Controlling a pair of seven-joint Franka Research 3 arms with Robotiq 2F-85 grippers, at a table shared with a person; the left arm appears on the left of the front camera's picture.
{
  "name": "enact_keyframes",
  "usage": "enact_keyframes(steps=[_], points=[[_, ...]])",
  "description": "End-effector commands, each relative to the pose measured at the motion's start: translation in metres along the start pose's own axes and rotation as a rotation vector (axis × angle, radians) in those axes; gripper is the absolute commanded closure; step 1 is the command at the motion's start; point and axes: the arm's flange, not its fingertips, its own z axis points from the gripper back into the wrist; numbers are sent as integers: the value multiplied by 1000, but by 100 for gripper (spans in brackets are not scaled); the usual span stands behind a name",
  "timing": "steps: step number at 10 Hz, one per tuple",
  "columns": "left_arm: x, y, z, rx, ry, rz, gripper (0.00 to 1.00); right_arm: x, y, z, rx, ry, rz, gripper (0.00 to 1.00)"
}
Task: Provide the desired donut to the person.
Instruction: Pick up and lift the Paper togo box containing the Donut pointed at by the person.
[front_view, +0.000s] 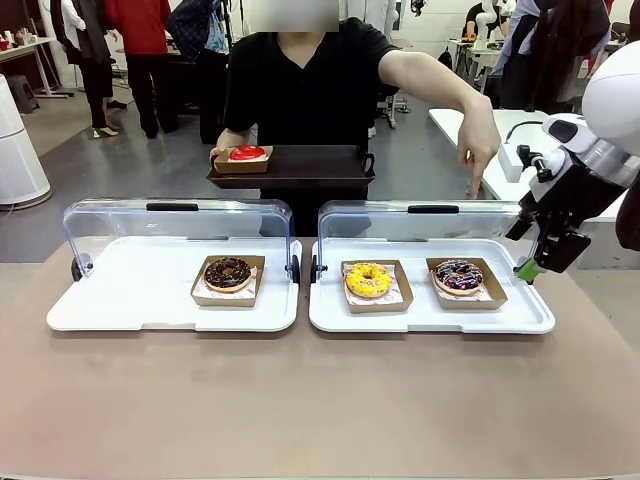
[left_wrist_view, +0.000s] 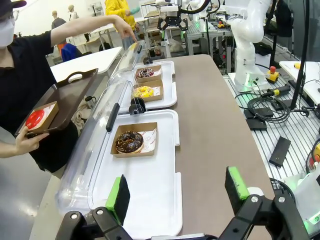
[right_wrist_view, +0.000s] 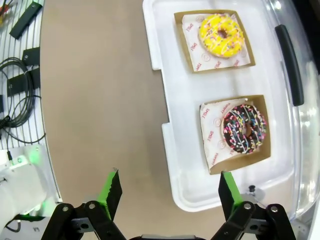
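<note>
The person holds a dark serving tray carrying a red donut in a card box. Their other hand points a finger down over the chocolate donut with coloured sprinkles on the right white tray. A yellow donut lies beside it. A chocolate donut with small orange-yellow bits lies on the left white tray. My right gripper hangs open above the right tray's outer end, near the sprinkled donut. My left gripper is open beyond the left tray's outer end.
Both trays have clear hinged lids standing open on the person's side. Brown tabletop stretches free in front of the trays. Cables and a black box lie on a side bench. Bystanders stand far behind.
</note>
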Motion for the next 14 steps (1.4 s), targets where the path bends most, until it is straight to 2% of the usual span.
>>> enact_keyframes(steps=[1, 6, 8, 9, 12, 14], points=[[1, -2, 1, -8, 2, 1, 0, -1, 1, 0, -3, 9, 7, 0], [1, -2, 1, -8, 2, 1, 0, 0, 0, 0, 1, -6, 1, 0], [1, -2, 1, -8, 2, 1, 0, -14, -21, -26, 39, 25, 53, 0], [1, -2, 1, -8, 2, 1, 0, -23, -30, -45, 39, 83, 63, 0], [1, -2, 1, -8, 2, 1, 0, -34, -56, -86, 56, 150, 18, 0], [1, -2, 1, -8, 2, 1, 0, -32, -69, -101, 78, 153, -1, 0]])
